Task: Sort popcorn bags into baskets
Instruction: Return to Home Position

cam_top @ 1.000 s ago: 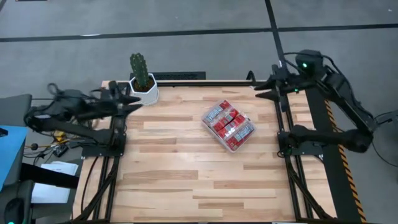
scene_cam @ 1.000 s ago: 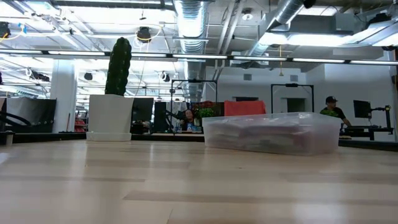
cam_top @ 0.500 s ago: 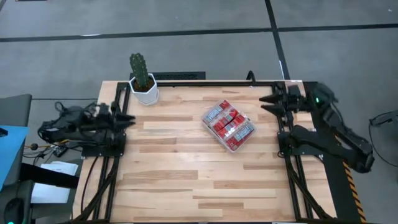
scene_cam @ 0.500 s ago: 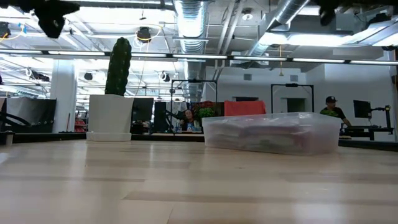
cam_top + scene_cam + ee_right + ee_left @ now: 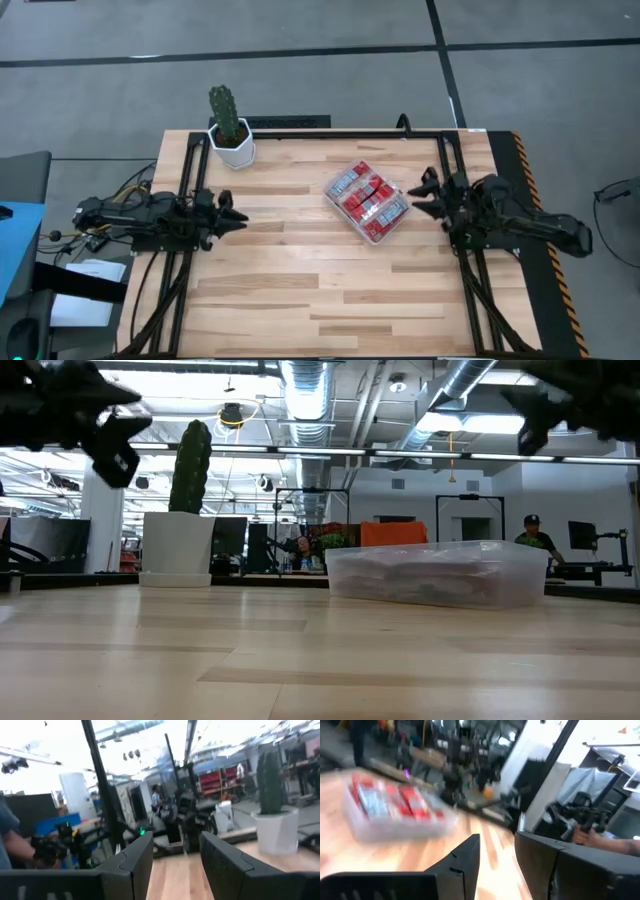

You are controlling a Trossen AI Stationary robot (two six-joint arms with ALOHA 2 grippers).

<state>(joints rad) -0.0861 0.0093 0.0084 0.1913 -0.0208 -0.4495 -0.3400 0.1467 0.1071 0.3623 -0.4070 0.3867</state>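
Observation:
Several red popcorn bags (image 5: 368, 200) lie packed in the clear plastic basket (image 5: 328, 191), which stands on the table right of the middle; it also shows in the low view (image 5: 440, 573) and, blurred, in the left wrist view (image 5: 395, 827). My left gripper (image 5: 236, 215) hovers open at the table's left edge, pointing level toward the basket, nothing between its fingers (image 5: 465, 860). My right gripper (image 5: 424, 196) hovers open just right of the basket, pointing toward the table's left, nothing between its fingers (image 5: 141, 857). Both hang well above the tabletop in the low view.
A white pot with a cactus (image 5: 231, 130) stands at the far left corner. Black frame rails (image 5: 188, 250) run along both side edges. The near half of the wooden table (image 5: 320, 290) is bare. People show beyond the table; a hand (image 5: 590, 836) holds a device.
Both arms have folded down and back. My left gripper has sunk from beside the cactus pot toward the near edge. My right gripper has sunk from the far right corner toward the near edge, to beside the basket. The basket and bags have kept still.

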